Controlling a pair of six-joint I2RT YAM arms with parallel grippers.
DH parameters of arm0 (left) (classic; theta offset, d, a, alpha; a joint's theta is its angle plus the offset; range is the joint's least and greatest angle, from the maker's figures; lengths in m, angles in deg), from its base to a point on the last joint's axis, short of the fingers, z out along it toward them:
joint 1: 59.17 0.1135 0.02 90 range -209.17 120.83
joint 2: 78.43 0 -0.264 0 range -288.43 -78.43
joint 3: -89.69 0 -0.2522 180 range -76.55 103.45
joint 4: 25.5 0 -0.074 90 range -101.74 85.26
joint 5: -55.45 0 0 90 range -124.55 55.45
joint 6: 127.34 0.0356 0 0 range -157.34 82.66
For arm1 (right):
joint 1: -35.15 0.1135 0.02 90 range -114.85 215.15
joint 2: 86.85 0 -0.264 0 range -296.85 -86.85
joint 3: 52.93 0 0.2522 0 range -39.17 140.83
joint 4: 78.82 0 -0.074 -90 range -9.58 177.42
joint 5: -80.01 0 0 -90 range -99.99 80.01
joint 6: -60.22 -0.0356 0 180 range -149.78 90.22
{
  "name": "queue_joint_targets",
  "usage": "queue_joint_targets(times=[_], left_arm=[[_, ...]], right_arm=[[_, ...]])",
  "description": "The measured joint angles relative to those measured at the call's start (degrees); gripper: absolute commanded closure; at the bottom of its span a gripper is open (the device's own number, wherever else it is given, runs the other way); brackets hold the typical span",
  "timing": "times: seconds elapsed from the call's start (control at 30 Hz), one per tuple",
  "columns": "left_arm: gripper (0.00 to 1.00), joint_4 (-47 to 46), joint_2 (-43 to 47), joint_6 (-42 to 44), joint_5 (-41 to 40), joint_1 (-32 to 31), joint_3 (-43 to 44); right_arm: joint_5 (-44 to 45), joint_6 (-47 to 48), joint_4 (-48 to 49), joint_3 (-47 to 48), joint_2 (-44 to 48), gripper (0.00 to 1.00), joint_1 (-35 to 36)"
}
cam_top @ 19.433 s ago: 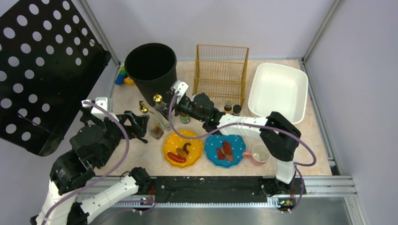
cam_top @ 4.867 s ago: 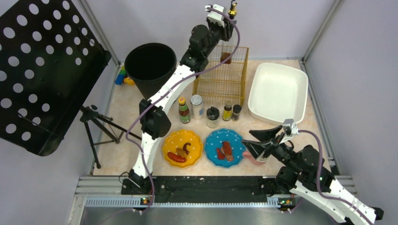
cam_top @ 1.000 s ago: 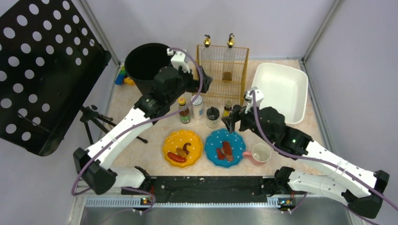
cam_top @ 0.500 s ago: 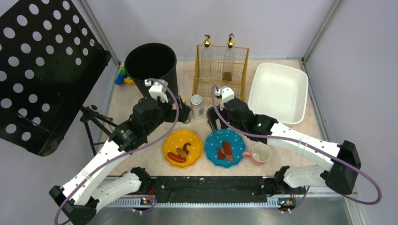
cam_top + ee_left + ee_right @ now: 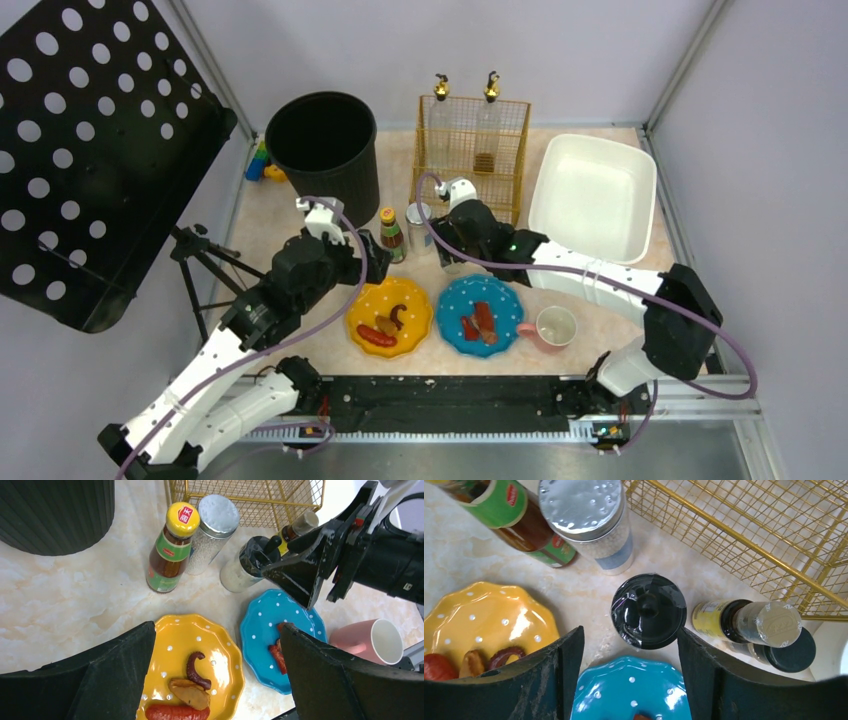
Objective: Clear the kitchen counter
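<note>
Kitchen counter [image 5: 262, 205]: lies flat under both arms, metal-railed; long axis runs left to right across the top view.
Black bin [image 5: 322, 150]: back left, upright, mouth up.
White tub [image 5: 592, 195]: back right corner.
Left gripper [image 5: 217, 627]: jaws spread wide over the yellow plate [image 5: 170, 635], nothing between them.
Right gripper [image 5: 629, 630]: jaws apart, straddling the black-capped jar [image 5: 649, 610]; a gap shows beside it, no grip.
Black-capped jar: upright, just behind the blue plate [image 5: 614, 695].

Left arm [image 5: 215, 355] and right arm [image 5: 580, 272]: white links, black joints, purple cables.
</note>
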Motion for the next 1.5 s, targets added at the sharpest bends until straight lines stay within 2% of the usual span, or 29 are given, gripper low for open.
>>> queue_joint_targets(times=[0.27,0.73,1.07,1.23,1.5], left_arm=[[0.01,-0.1,-0.6,0.8,0.5,0.0,-2.0],[0.01,-0.2,-2.8,1.3,2.5,0.0,-2.1],[0.01,-0.2,-2.8,1.3,2.5,0.0,-2.1],[0.01,-0.2,-2.8,1.3,2.5,0.0,-2.1],[0.01,-0.2,-2.8,1.3,2.5,0.0,-2.1]], right_arm=[[2.0,0.6,2.8,0.8,-2.9,0.52,-0.9],[4.0,1.6,4.9,0.8,-5.0,0.64,-0.9],[4.0,1.5,6.3,0.8,-6.0,0.84,-0.9],[4.0,1.4,6.9,0.7,-6.1,1.0,-0.9],[4.1,1.2,8.3,-0.3,-5.5,1.0,-0.9]])
